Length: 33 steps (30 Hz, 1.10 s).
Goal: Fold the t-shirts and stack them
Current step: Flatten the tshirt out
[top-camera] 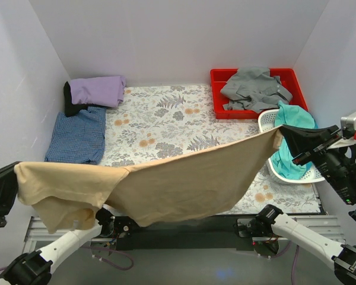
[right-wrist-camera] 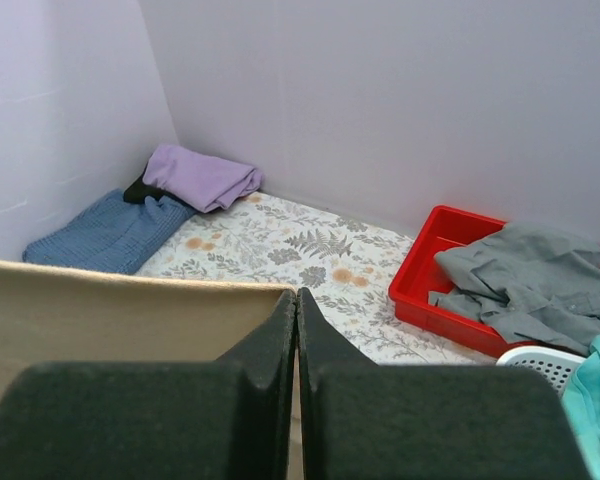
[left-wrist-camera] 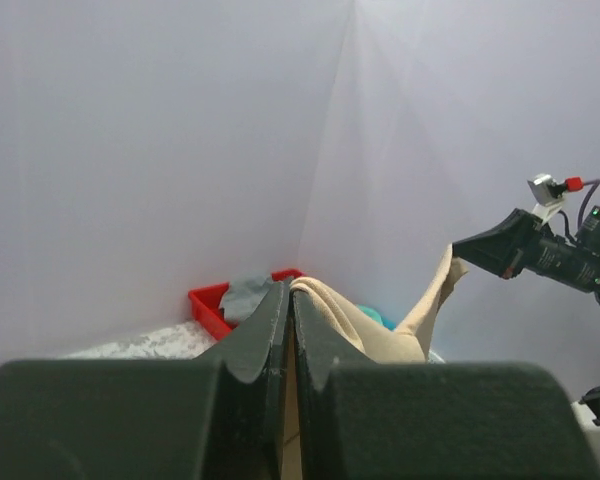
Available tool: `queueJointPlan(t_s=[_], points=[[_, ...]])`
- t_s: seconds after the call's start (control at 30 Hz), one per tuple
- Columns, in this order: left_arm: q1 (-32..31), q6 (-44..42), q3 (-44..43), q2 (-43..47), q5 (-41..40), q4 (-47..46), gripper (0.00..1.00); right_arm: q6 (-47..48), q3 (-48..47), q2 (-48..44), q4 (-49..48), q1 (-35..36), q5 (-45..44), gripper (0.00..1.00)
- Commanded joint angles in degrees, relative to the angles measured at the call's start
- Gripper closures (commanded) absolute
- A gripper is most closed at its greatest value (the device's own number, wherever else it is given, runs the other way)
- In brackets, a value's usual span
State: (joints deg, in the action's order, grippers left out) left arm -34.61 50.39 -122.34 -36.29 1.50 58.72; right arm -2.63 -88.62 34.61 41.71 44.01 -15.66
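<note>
The tan t-shirt (top-camera: 178,181) hangs stretched in the air across the front of the table, held at both ends. My left gripper (top-camera: 12,178) is shut on its left end, which shows between the jaws in the left wrist view (left-wrist-camera: 350,320). My right gripper (top-camera: 283,132) is shut on its right end, whose edge shows in the right wrist view (right-wrist-camera: 120,315). A folded lavender shirt (top-camera: 98,90) and a folded textured blue shirt (top-camera: 78,135) lie at the far left. A crumpled grey shirt (top-camera: 255,89) lies in the red bin. A teal shirt (top-camera: 293,142) hangs out of the white basket.
A floral cloth (top-camera: 166,122) covers the table. The red bin (top-camera: 216,95) stands at the back right, the white basket (top-camera: 267,119) just in front of it. A black item (top-camera: 70,104) lies under the lavender shirt. White walls close in left, back and right.
</note>
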Motion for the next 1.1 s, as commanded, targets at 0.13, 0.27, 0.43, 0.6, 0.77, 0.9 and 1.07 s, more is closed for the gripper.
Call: queueJointPlan(t_s=[0.13,0.27,0.43,0.6,0.77,0.9,1.07], points=[[-0.8,1.6,18.1,-7.2,-5.1,-1.1,1.0,1.7,9.6,7.7,-8.8,-0.3,-3.0,0.99],[-1.1,2.2,33.2,-9.3,-14.3,-9.0,1.0,1.0,16.7,13.1,-13.6,-0.3,-7.1,0.99],[-1.1,1.3,47.9,-14.4,-22.1,-17.9,1.0,0.3,25.1,20.6,-20.3,-0.3,-12.3,0.99],[0.2,-5.4,56.4,-22.1,-29.0,-29.6,1.0,1.2,29.0,30.0,-27.1,-3.2,-13.3,0.99],[10.3,-8.0,55.6,-33.3,-20.2,-38.5,1.0,1.1,29.2,40.8,-33.5,-11.5,-4.9,0.99],[20.0,-8.8,50.7,-43.6,-14.8,-42.2,1.0,1.6,25.4,48.3,-36.0,-16.5,-3.4,0.99],[24.9,-10.1,41.9,-56.0,-12.5,-43.1,1.0,2.5,18.7,58.5,-36.6,-19.5,-3.3,0.99]])
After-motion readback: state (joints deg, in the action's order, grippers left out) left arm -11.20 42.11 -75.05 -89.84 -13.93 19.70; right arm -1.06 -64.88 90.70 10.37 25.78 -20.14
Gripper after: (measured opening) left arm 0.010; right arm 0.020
